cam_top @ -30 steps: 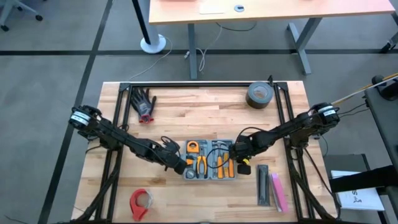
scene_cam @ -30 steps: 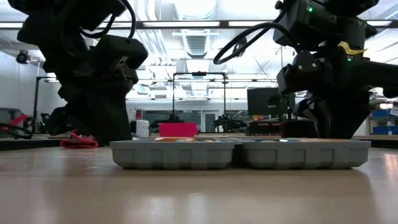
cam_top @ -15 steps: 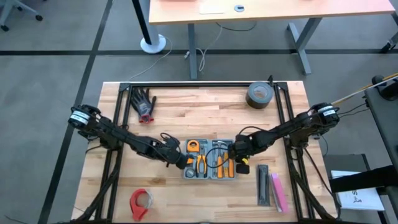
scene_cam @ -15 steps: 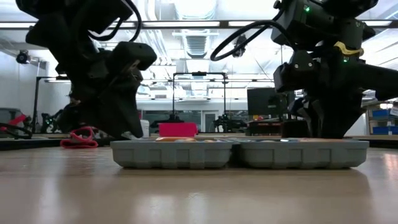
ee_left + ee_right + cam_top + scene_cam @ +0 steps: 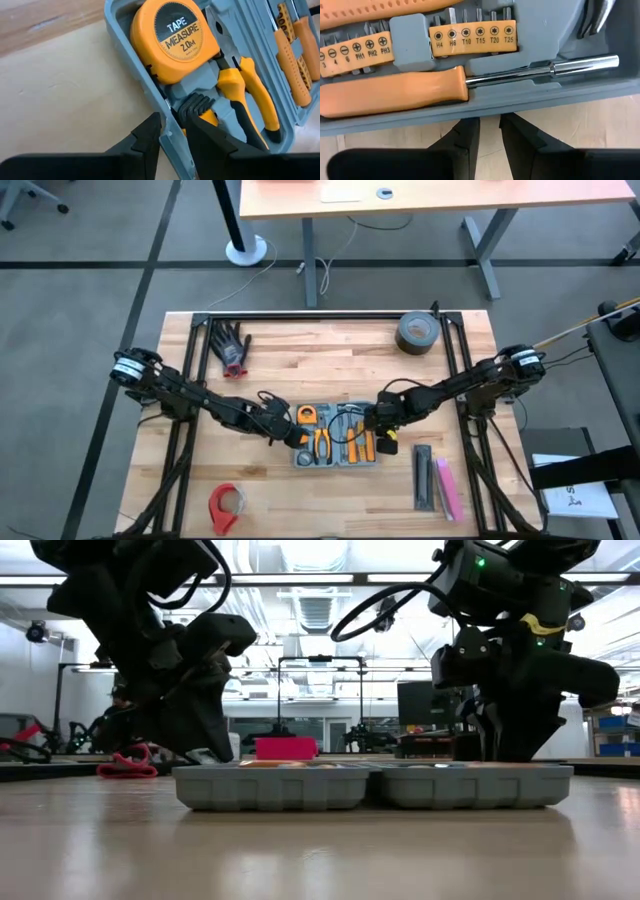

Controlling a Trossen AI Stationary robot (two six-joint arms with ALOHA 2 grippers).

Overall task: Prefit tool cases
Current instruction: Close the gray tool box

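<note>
The tool case [image 5: 338,440] lies open and flat on the wooden table, its grey tray holding a yellow tape measure [image 5: 172,37], pliers and orange-handled screwdrivers [image 5: 390,90]. My left gripper [image 5: 297,438] is at the case's left end, shut on its wall. My right gripper [image 5: 377,436] is at the case's right end, fingers close together with only table showing between them. In the low view the case [image 5: 370,785] sits on its bottom with an arm behind each end. My left gripper straddles the case's left-end wall [image 5: 168,107] beside the tape measure. One finger [image 5: 212,142] is inside the tray and the other finger [image 5: 147,137] is outside. The fingers slant down from the left. The case lies flat on the table. My right gripper has its two fingertips [image 5: 470,125] against the outer face of the case's right-end wall [image 5: 520,100], next to the long screwdriver. The fingers point steeply down from above, outside the case, with nothing between them.
Black-and-red gloves [image 5: 232,348] lie at the far left and a grey tape roll [image 5: 417,332] at the far right. A red tape roll [image 5: 227,507] is at the near left. Narrow black and pink bars [image 5: 435,485] lie near right. A black frame rail [image 5: 320,317] borders the table.
The case has slid a little toward the table's left and far edges, staying flat on the table. Only the right gripper has gone along with its end, and the gap between each pair of fingers looks unchanged.
</note>
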